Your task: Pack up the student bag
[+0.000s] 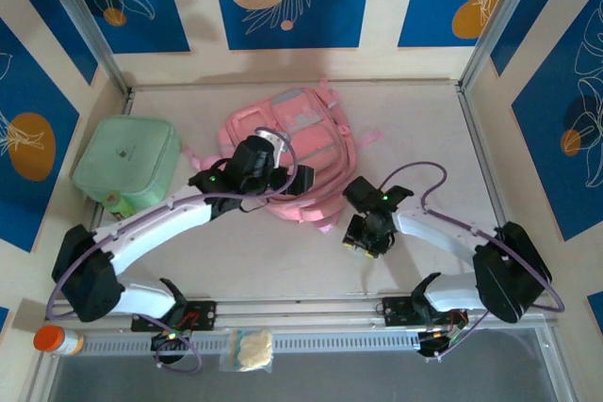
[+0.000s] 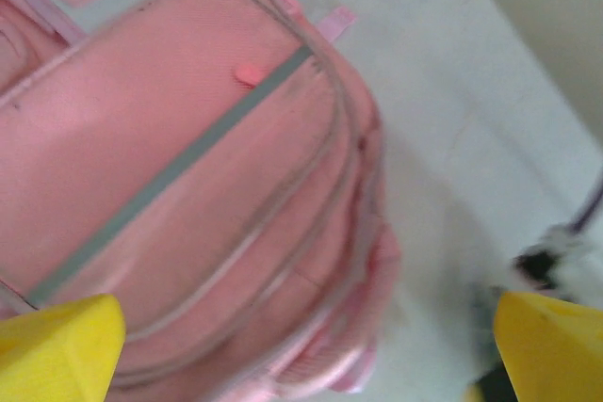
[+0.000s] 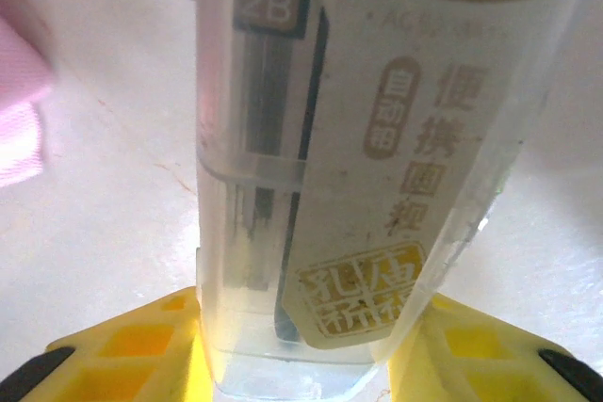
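Observation:
The student bag (image 1: 301, 134), a pink backpack with grey trim, lies flat at the middle back of the table. My left gripper (image 1: 287, 181) hovers over the bag's near edge. In the left wrist view its yellow fingers (image 2: 57, 350) stand wide apart and open above the bag's front pocket (image 2: 188, 167), with nothing between them. My right gripper (image 1: 367, 233) is lower right of the bag, over bare table. In the right wrist view it (image 3: 306, 336) is shut on a clear plastic stationery case (image 3: 320, 138) with a gold and white label, which stands out ahead of the fingers.
A mint-green square soft case (image 1: 127, 162) lies at the left. An orange-capped bottle (image 1: 57, 339) and a small clear bag (image 1: 247, 348) sit by the near rail. A pink piece of the bag (image 3: 19, 110) shows left of the held case.

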`<action>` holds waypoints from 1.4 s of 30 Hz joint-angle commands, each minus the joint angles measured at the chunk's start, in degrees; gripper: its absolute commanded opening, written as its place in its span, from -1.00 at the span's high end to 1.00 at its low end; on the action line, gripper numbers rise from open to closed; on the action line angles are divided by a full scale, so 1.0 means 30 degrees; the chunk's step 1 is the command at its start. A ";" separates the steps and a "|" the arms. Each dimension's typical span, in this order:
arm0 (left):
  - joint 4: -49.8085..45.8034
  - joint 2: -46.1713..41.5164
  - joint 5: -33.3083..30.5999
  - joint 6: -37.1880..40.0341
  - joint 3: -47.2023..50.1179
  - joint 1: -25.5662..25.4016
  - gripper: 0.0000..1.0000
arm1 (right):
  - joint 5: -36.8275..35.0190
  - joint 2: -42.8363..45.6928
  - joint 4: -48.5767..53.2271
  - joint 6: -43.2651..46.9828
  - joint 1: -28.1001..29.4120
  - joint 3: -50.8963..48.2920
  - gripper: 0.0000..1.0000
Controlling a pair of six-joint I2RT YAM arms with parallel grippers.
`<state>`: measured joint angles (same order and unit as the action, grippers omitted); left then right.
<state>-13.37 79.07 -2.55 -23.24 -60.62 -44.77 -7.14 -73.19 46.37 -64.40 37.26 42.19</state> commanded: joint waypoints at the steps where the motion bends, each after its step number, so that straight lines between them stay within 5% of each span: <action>1: -0.1145 0.1811 -0.0585 0.7116 -0.0962 0.0151 -1.00 | 0.0247 0.1241 0.0896 0.1668 -0.1114 0.0016 0.28; 10: -0.0698 0.5381 -0.0565 1.2170 -0.2389 0.0498 -0.82 | 0.1026 0.2055 0.1800 0.4133 -0.3219 0.1312 0.28; 17: -0.0885 0.7069 -0.2072 1.2801 -0.3438 0.1128 -0.69 | 0.1819 0.1896 0.1173 0.4438 -0.3655 0.1122 0.28; 21: -0.0604 0.7035 -0.0576 1.2497 -0.3374 0.1959 -0.61 | 0.1968 0.1764 0.0982 0.4545 -0.3710 0.1109 0.29; 29: -0.0598 0.7188 0.0842 1.2156 -0.3584 0.2906 -0.17 | 0.2187 0.1443 0.0853 0.4771 -0.3732 0.1315 0.30; 42: -0.0215 0.7491 0.1479 1.1840 -0.4327 0.2984 0.91 | 0.3085 0.1066 0.0628 0.5755 -0.3512 0.2315 0.31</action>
<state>-15.59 101.19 3.40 12.40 -71.18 -37.56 -0.19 -69.71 48.14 -48.95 26.39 46.87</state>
